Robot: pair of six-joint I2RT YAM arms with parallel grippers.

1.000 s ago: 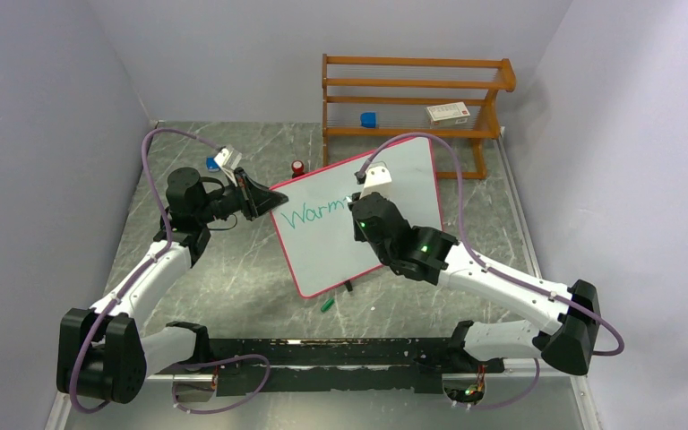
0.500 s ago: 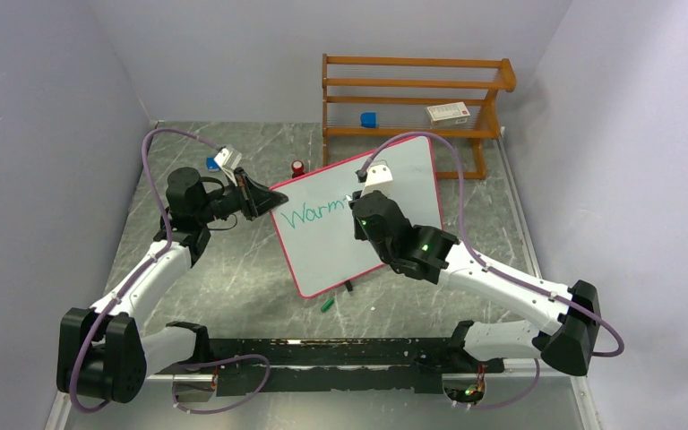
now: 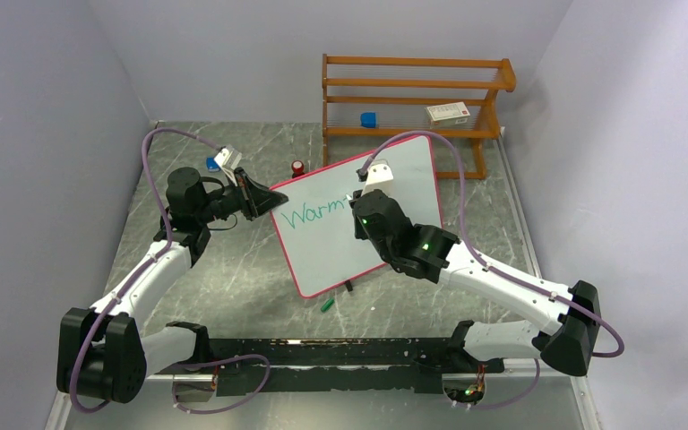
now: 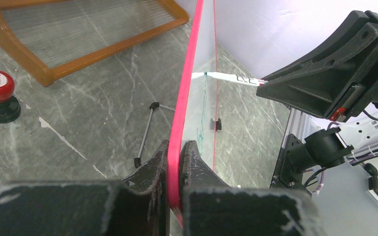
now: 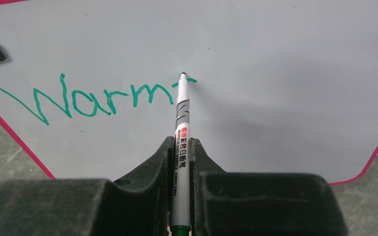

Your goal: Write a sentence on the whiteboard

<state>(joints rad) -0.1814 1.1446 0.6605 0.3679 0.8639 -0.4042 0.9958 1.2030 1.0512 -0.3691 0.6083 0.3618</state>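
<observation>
**Marble tabletop: whiteboard propped mid-table, "Warm" in green**

Left gripper pinches the whiteboard by its pink left edge. Right gripper clamps a marker, tip touching the board at a short stroke after "m". Top view: right arm partly hides tip and stroke. Left wrist view: board edge-on, writing unreadable.

One whiteboard, one marker, one wooden rack, one red stamp, one green cap

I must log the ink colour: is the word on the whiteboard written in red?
No, the word on the whiteboard is in green ink, and the tip of the marker stands at its end.
</observation>
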